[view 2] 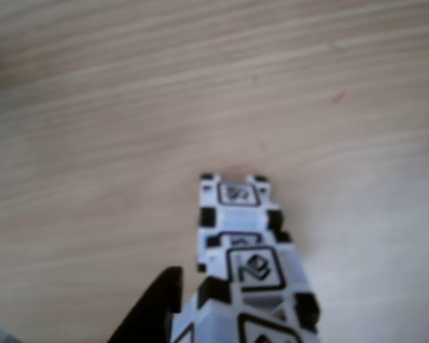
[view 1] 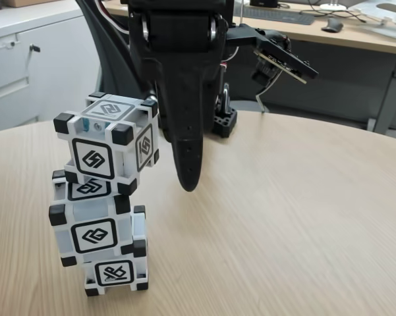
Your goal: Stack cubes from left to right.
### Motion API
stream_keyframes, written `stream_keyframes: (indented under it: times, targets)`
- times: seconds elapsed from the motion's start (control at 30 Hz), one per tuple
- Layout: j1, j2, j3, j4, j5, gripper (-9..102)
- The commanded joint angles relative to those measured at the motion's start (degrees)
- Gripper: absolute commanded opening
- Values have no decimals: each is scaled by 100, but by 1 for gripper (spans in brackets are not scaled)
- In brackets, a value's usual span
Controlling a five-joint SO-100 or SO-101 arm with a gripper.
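Observation:
Three white cubes with black corners and glyph faces stand in one leaning stack at the left of the fixed view: bottom cube (view 1: 115, 273), middle cube (view 1: 95, 230), top cube (view 1: 109, 141), which sits slightly turned and tilted. My gripper (view 1: 174, 174) hangs at the top cube's right side, its long black finger (view 1: 188, 158) very close to the cube. The second finger is mostly hidden behind the first. In the other view I look down the stack: top cube (view 2: 253, 268), bottom cube (view 2: 235, 193), and one black finger (view 2: 157, 307) against the top cube's left edge.
The round wooden table (view 1: 296, 217) spreads bare to the right of the stack. The arm's black base (view 1: 224, 122) stands at the back of the table. Behind it are a desk with a keyboard (view 1: 277, 13) and a white cabinet (view 1: 26, 66).

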Motion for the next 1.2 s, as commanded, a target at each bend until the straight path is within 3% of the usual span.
stream_keyframes:
  times: [0.0, 0.1, 0.17, 0.37, 0.7, 1.17]
  targets:
    - [-220, 141, -255, 79, 97, 42]
    - [-281, 141, -255, 79, 431, 35]
    - [-527, 149, -255, 79, 492, 2]
    - [-896, 290, -264, 70, 1125, 0]
    - [-896, 580, -255, 123, 1310, 0]
    - [-800, 800, -255, 123, 879, 0]
